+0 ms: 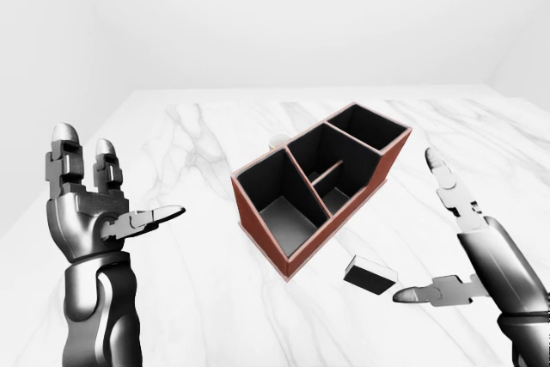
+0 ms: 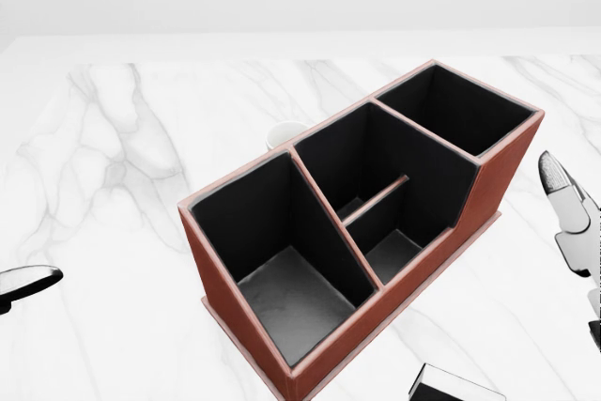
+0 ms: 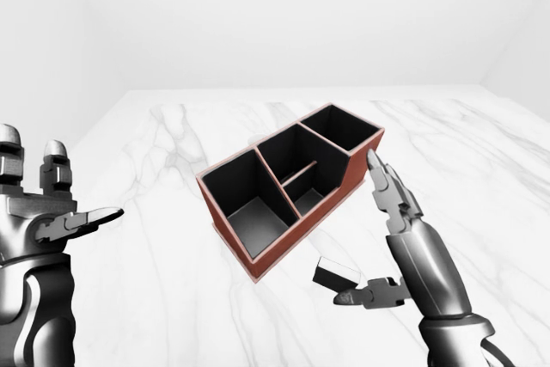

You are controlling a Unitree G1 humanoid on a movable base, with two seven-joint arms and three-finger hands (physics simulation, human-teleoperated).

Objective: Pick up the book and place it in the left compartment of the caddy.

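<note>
A white marble tabletop with grey veining fills the scene beneath a plain pale background. Near its middle, a reddish-brown leather-look caddy with a black interior is set at an angle, its long side running from lower left to upper right in the left-eye view. It is divided into open compartments — a large one at the lower-left end, a middle section split by a low partition, and one at the upper-right end. No contents are seen in any of them in the head view. Just past the caddy's upper-left wall, a small white round object is partly hidden; what it is cannot be told.

The small dark book with white page edges lies flat on the marble, just below and to the right of the caddy's lower corner, apart from it and untouched.

The metallic grey left hand is held upright at the left of the left-eye view, well apart from the caddy, two fingers pointing up and the thumb stretched sideways — spread wide and empty. The metallic grey right hand is raised at the right, near the book but not touching it, one finger pointing up and the thumb reaching toward the book, likewise wide and empty.
</note>
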